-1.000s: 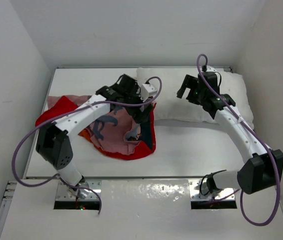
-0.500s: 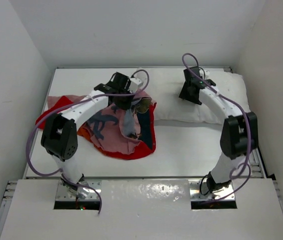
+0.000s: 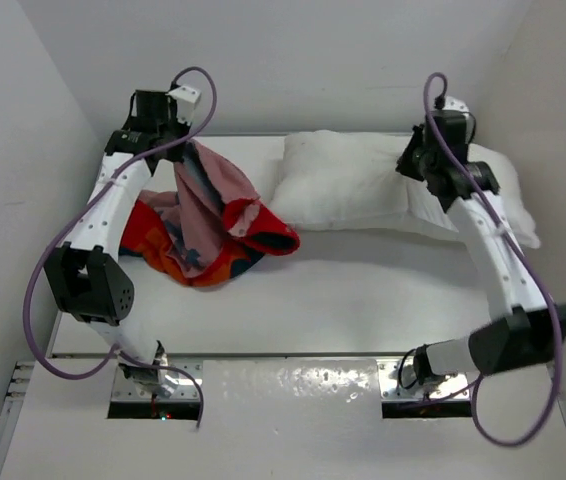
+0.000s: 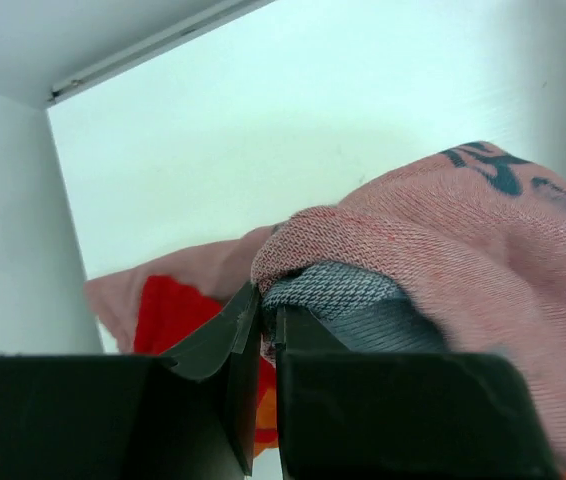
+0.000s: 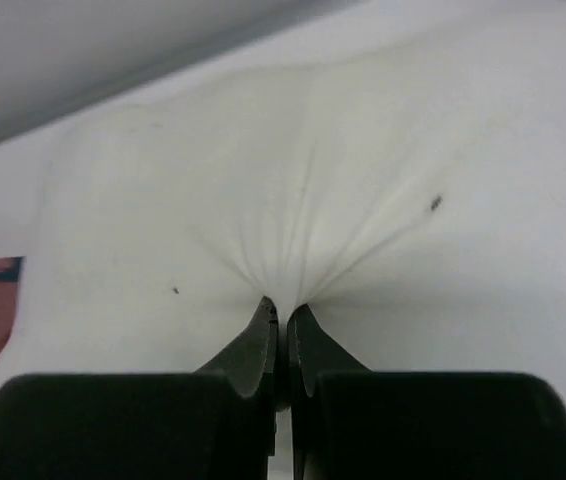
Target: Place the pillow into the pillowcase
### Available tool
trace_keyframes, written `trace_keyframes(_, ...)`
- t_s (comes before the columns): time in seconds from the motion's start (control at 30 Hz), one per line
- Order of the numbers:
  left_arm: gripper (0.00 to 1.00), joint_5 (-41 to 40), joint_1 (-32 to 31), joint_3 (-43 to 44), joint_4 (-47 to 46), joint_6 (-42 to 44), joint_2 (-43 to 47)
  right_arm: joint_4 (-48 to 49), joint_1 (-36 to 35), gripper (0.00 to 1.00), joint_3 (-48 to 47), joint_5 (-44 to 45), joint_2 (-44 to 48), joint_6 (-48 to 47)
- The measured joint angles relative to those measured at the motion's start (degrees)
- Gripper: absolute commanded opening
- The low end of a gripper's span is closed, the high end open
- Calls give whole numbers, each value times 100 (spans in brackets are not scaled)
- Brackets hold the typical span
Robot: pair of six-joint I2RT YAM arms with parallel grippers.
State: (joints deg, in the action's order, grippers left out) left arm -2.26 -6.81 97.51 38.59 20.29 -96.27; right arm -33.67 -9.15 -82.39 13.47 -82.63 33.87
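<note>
Both arms stretched far; left gripper (image 4: 260, 312), right gripper (image 5: 282, 322) clamped (tightly).

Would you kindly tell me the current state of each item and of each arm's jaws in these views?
The pillowcase: crumpled, one edge raised, the rest heaped on the table.
The pillow: outside the pillowcase, its fabric pinched into a pucker.
The left jaws: shut on the pillowcase.
The right jaws: shut on the pillow.

Our left arm (image 3: 103, 215) and right arm (image 3: 498, 255) are white with black joints and purple cables (image 3: 29, 310); left pincer (image 4: 263, 305) and right pincer (image 5: 283, 312) are black.
</note>
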Motion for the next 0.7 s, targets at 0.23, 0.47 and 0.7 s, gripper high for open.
trace_keyframes(0.23,0,-31,-299,-2,216,256,70,938,-90,43,409,-1331,2199,-656)
trace_keyframes(0.47,0,-4,-686,-4,321,363,55,1235,-149,99,807,-2024,3010,-1099)
trace_keyframes(0.7,0,-55,-898,-131,326,476,55,1193,-319,97,586,-2339,2096,-1051)
